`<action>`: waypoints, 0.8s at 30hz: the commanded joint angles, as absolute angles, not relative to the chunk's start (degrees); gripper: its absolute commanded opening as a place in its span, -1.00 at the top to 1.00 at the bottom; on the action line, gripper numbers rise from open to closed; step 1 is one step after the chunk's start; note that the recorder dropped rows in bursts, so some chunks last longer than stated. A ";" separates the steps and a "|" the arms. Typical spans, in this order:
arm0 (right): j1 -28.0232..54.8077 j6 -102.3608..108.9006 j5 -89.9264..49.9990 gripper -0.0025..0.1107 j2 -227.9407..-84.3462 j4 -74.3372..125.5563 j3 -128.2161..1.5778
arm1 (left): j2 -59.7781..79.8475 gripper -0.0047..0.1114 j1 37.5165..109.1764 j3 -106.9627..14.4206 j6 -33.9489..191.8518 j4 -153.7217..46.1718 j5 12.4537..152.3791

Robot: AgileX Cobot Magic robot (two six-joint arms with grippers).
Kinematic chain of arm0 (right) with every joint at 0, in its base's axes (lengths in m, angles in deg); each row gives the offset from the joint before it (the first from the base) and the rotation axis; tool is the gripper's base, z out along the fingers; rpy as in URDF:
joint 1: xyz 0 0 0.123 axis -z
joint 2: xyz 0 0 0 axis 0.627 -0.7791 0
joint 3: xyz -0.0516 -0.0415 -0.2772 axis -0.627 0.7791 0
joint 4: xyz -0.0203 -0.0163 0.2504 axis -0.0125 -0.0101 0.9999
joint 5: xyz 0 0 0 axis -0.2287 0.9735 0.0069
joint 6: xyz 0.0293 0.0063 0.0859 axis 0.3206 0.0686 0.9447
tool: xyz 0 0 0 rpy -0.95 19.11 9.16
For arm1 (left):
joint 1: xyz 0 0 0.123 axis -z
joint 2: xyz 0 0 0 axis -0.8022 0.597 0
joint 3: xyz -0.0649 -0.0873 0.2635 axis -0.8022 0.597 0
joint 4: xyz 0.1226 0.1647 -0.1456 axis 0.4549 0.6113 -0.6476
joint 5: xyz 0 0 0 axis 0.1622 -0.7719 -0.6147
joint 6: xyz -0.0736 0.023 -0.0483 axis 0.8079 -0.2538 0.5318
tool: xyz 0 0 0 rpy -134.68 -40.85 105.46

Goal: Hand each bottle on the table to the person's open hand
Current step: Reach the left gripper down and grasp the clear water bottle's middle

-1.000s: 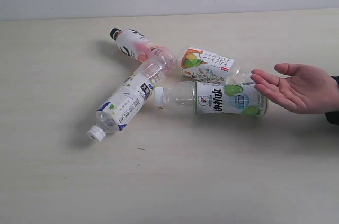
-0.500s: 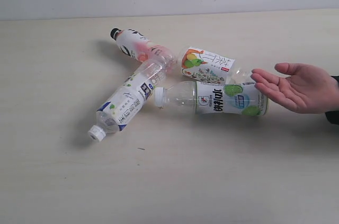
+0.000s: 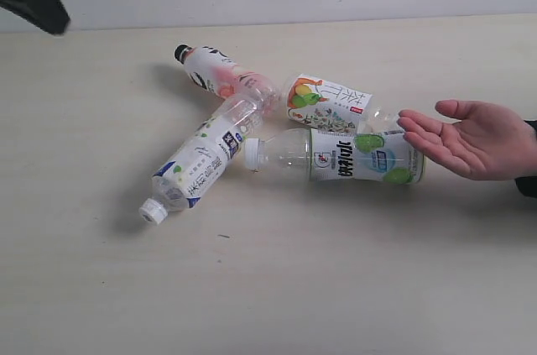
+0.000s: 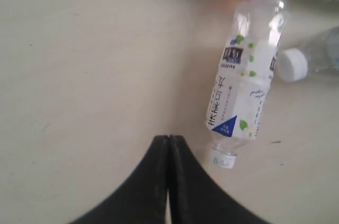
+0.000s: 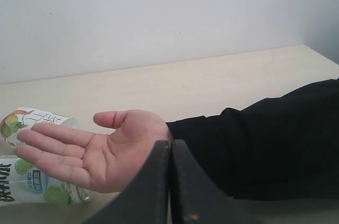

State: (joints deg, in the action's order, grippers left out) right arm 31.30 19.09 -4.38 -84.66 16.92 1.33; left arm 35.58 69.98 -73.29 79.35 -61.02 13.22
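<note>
Left end effector [image 4: 168,140]: both black fingers pressed flat together, nothing between them. It sits over bare bench [image 3: 336,288], near the cap end of the blue-marked bottle [image 3: 204,159]. In the exterior view only a dark chunk of that arm shows in the top left corner, cut off by the frame, and the jaws can't be read there.

All four bottles lie on their sides mid-bench.
- Blue-marked bottle: diagonal, white cap toward the near left, base up against the pink bottle [image 3: 220,72].
- Pink bottle: black cap points far left. Its clear end meets the blue-marked one, and it's hard to tell where one stops.
- Fruit bottle [image 3: 329,103]: just right of the pink one. Its clear neck end toward the hand [image 3: 474,138] is hard to make out.
- Lime bottle [image 3: 344,155]: in front of the fruit bottle, white cap pointing left, close to the blue-marked bottle's body. Its base is right at the hand's fingertips; can't tell if they touch.

Hand: open, palm up, coming in from the right edge, wrist cut off in the exterior view. Black sleeve [image 5: 265,144] shows in the right wrist view.

Right end effector [image 5: 170,147]: seen only in its own wrist view. Fingers closed tight together, empty, tips overlapping the heel of the palm in that view. There the lime bottle is partly behind the hand and clipped by the frame.
</note>
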 commanded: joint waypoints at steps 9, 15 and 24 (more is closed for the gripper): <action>31.19 19.12 -4.85 0.96 -84.35 16.69 1.58 | 52.44 0.07 86.84 -76.19 72.84 -55.77 18.89; 31.19 19.12 -4.85 0.96 -84.35 16.69 1.58 | 55.93 -0.58 89.33 -76.54 75.24 -55.77 24.64; 31.19 19.12 -4.85 0.96 -84.35 16.69 1.58 | 58.19 -0.53 89.14 -76.54 77.41 -55.77 27.30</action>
